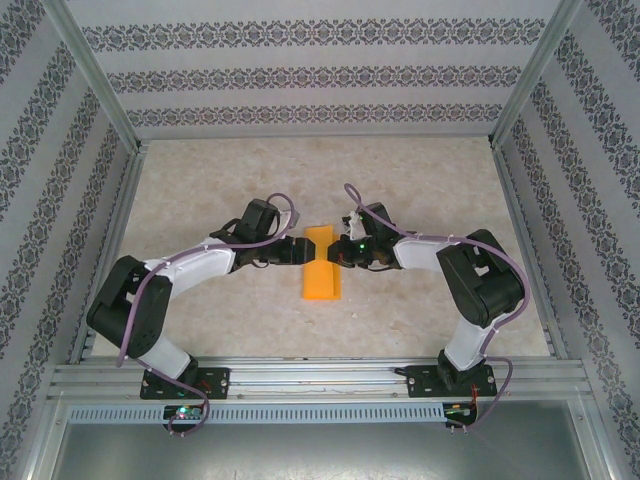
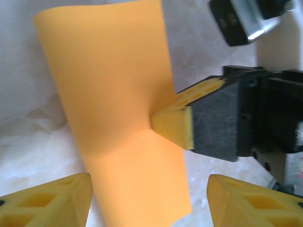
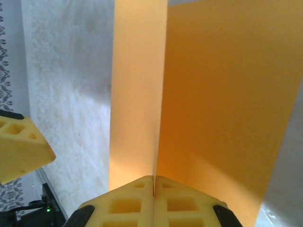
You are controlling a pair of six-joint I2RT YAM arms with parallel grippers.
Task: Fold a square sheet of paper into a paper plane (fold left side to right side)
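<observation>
Paper sheet (image 1: 320,283), plain orange, apparently creased, pinched by right fingers (image 3: 132,203); left fingers (image 2: 52,201) wide apart.

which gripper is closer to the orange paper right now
Right. The right gripper is shut on the square sheet of paper, pinching it. The left gripper is open in front of the sheet, its fingers spread to either side without gripping it.

Plain orange square sheet of paper (image 1: 320,282), doubled into narrow strip, bowed, mid-table.
</observation>
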